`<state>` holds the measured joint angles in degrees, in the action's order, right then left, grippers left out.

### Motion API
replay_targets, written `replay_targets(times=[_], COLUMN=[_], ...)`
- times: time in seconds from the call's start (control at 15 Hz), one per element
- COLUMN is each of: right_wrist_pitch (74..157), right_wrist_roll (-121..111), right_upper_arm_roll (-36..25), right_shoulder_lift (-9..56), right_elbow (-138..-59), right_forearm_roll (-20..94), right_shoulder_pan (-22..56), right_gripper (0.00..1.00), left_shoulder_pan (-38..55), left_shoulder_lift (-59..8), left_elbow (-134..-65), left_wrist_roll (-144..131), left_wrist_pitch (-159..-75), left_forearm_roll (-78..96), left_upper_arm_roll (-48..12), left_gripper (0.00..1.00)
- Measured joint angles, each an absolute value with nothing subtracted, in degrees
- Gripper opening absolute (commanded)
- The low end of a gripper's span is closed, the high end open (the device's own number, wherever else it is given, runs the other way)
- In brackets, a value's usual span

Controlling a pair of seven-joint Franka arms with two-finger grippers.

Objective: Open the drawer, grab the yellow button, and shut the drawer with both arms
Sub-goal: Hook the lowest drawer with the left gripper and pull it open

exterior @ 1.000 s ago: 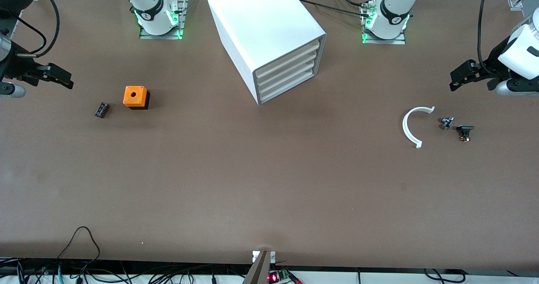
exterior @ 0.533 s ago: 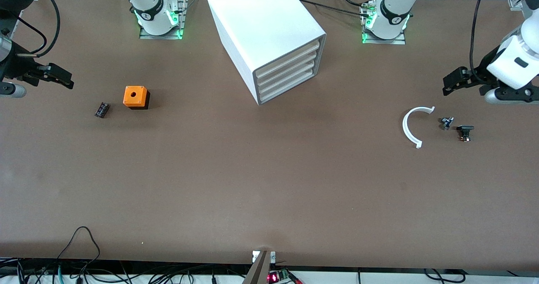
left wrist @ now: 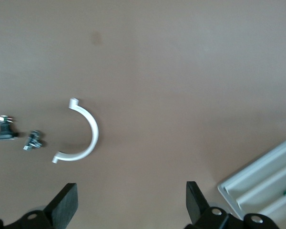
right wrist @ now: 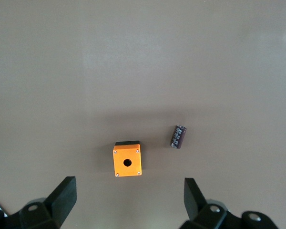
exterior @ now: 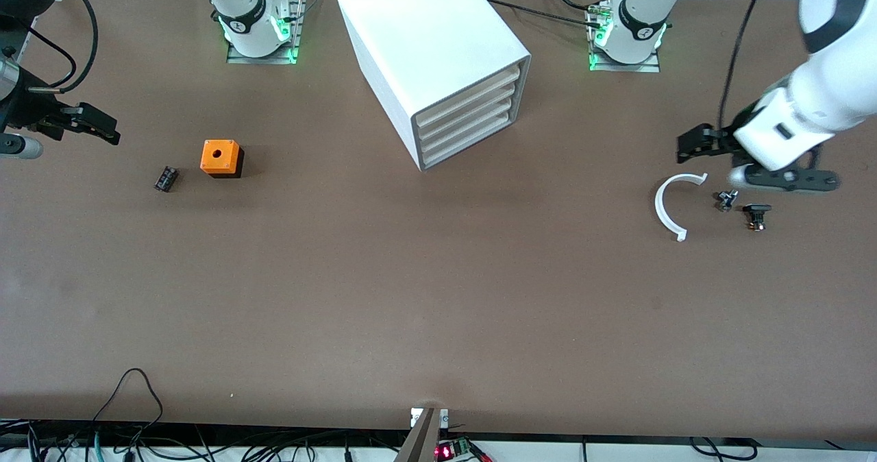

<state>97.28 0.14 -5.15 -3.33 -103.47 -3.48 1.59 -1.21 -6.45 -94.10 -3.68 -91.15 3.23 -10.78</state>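
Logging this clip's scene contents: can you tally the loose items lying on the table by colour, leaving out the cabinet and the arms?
White: 1, the curved clip
Orange: 1, the cube with a hole
Black or dark: 3, the ribbed cylinder, the small metal-and-black part and the black blocky part
Total: 5

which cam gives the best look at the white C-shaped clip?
Left wrist view: the white C-shaped clip lies whole and large above the tip of the left gripper's left-hand finger. Front view shows it small, just below that gripper. Right wrist view lacks it.
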Motion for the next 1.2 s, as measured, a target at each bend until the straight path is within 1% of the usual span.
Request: replay_targets(times=[0.13,0.33,0.47,0.6,0.8,0.93,1.13,1.2], right_wrist_pitch=[97.28,97.29,97.31,97.35,97.53,97.55,97.65,97.83], right_wrist_roll=[0.14,0.14,0.14,0.14,0.14,0.14,0.14,0.14], right_upper_arm_roll=[-5.12,-5.11,-5.09,-5.07,-5.05,-5.05,-5.05,-5.05], right_shoulder_lift=[-3.33,-3.34,-3.34,-3.33,-3.34,-3.34,-3.34,-3.33], right_elbow=[-103.46,-103.45,-103.44,-103.44,-103.43,-103.43,-103.42,-103.42], right_forearm_roll=[-3.48,-3.48,-3.48,-3.48,-3.48,-3.48,-3.48,-3.48], right_shoulder_pan=[1.60,1.59,1.59,1.60,1.60,1.60,1.60,1.60], right_gripper=[1.00,1.00,1.00,1.00,1.00,1.00,1.00,1.00], left_shoulder_pan=[0.21,0.69,1.04,1.57,2.07,2.27,2.27,2.28], left_shoulder_lift=[-9.14,-13.99,-17.91,-20.85,-21.93,-21.87,-21.26,-20.98], left_elbow=[-94.15,-96.04,-100.13,-105.88,-114.19,-116.42,-118.24,-119.24], left_wrist_roll=[-3.80,-3.75,-3.63,-2.68,2.02,2.89,2.90,2.90], left_wrist_pitch=[-89.82,-89.09,-89.47,-90.50,-94.49,-95.32,-95.41,-95.44], left_forearm_roll=[5.32,15.25,25.37,38.20,49.83,52.27,53.89,54.52], left_upper_arm_roll=[-11.79,-11.96,-12.10,-13.10,-17.76,-21.25,-24.62,-25.52], left_gripper=[1.00,1.00,1.00,1.00,1.00,1.00,0.98,0.95])
